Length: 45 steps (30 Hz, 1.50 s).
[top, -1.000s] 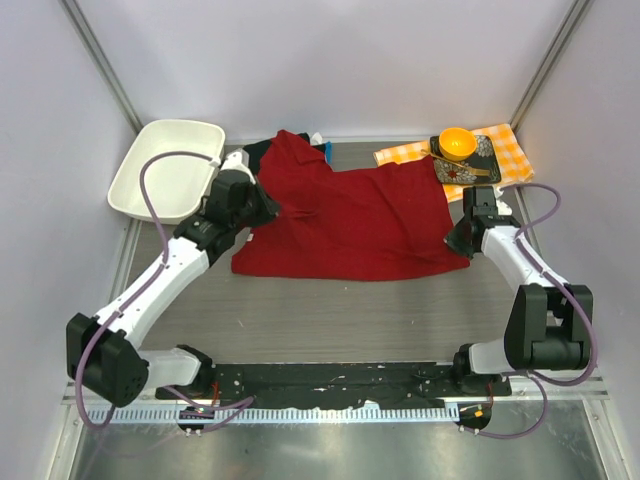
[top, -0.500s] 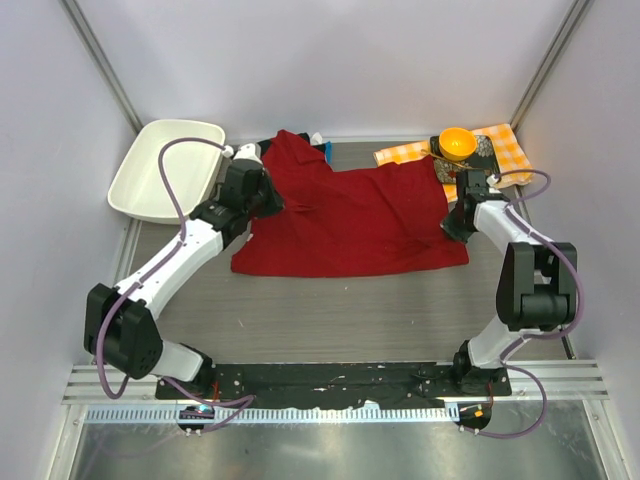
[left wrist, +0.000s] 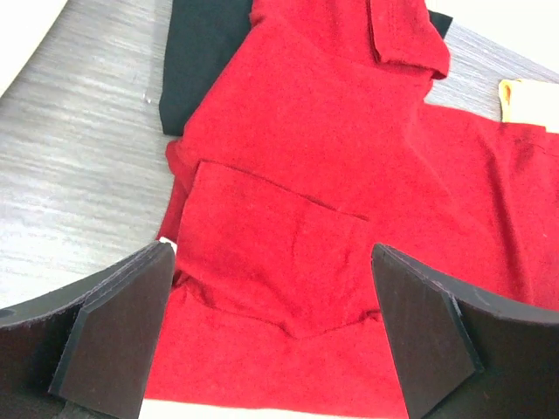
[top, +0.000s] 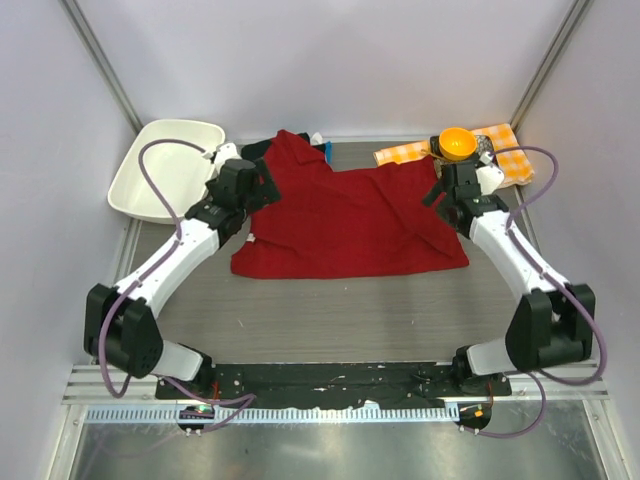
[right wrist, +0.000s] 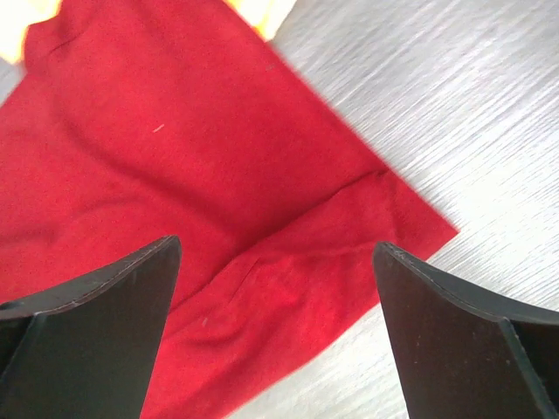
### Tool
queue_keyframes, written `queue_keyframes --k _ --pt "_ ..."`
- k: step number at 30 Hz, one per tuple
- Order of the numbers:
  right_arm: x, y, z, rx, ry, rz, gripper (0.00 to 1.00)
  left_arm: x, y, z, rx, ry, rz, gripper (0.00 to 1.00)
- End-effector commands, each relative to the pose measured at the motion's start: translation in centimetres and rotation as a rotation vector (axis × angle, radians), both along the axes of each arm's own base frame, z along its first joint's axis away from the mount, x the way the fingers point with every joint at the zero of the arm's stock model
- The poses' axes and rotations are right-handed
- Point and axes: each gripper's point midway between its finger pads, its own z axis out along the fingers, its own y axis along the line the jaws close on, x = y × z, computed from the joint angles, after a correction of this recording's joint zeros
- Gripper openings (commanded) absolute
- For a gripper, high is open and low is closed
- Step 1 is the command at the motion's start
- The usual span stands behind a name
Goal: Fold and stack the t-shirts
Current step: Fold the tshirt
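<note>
The left end effector [left wrist: 271, 257] is hovering with its fingers spread wide and holding nothing, and the right end effector [right wrist: 275, 249] is matching it, equally wide apart and empty. Both have been sliding away from the bases over the last second: the right one has left the near right corner of the red t-shirt [top: 350, 225] for its far right edge, while the left is creeping toward the sleeve. The shirt itself isn't budging, so I'm reading this as repositioning for a fresh pinch, not a fold under way. Nearest the bases, bare surface [top: 350, 320] is showing. Next the shirt is lying spread flat, with a folded-over flap directly under the left fingers and a creased corner under the right ones, neither touching cloth. Farther back, the black t-shirt [left wrist: 196, 52] is peeking out beneath the red sleeve. At the far corners, a white tub [top: 165, 170] is sitting left and an orange bowl [top: 457, 142] right.
</note>
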Motion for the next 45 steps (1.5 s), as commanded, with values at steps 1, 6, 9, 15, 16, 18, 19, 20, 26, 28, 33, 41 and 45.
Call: queue_keyframes --k 1,6,9,15,16,18,19,20,26,28,33,41,45 --pt "-3.5 0.5 -0.1 -0.078 0.024 0.015 0.98 -3.0 -0.2 3.7 -0.077 -0.091 0.018 1.0" --pt "-5.3 0.9 -2.7 -0.045 0.054 0.042 0.87 -7.5 -2.1 1.0 -0.14 -0.026 -0.055 1.0" --pt "-5.6 0.9 -3.4 -0.057 0.07 0.064 0.78 -9.4 -3.5 0.2 -0.186 -0.014 -0.128 1.0" --pt "-5.9 0.9 -4.5 -0.06 0.109 0.072 0.53 -11.3 -4.2 -0.6 -0.215 0.002 -0.178 1.0" --pt "-6.0 0.7 -4.6 -0.066 0.104 0.057 0.51 -11.4 -4.3 -0.6 -0.217 0.003 -0.181 1.0" --pt "-5.8 0.6 -4.5 -0.068 0.085 0.042 0.5 -11.5 -4.3 -0.9 -0.211 0.009 -0.188 1.0" --pt "-5.9 0.2 -4.6 -0.078 0.084 0.025 0.5 -11.6 -4.4 -1.1 -0.208 0.012 -0.19 1.0" --pt "-5.9 0.1 -4.6 -0.075 0.071 0.003 0.5 -11.6 -4.3 -1.0 -0.205 0.008 -0.191 1.0" --pt "-6.0 0.4 -5.8 0.014 -0.032 -0.065 0.52 -11.6 -4.4 -1.0 -0.188 0.008 -0.209 0.99" --pt "-6.2 0.8 -6.7 0.052 -0.068 -0.08 0.57 -11.7 -4.4 -0.9 -0.185 0.008 -0.218 0.99" --pt "-6.0 0.4 -6.5 0.096 -0.157 -0.118 0.63 -11.7 -4.4 -0.9 -0.176 0.008 -0.224 0.99" --pt "-5.1 -0.7 -6.4 0.146 -0.234 -0.17 0.59 -11.6 -4.8 -1.5 -0.171 0.026 -0.24 0.99" --pt "-4.6 -1.1 -6.7 0.179 -0.253 -0.19 0.59 -11.5 -4.8 -1.5 -0.164 0.024 -0.241 0.99"
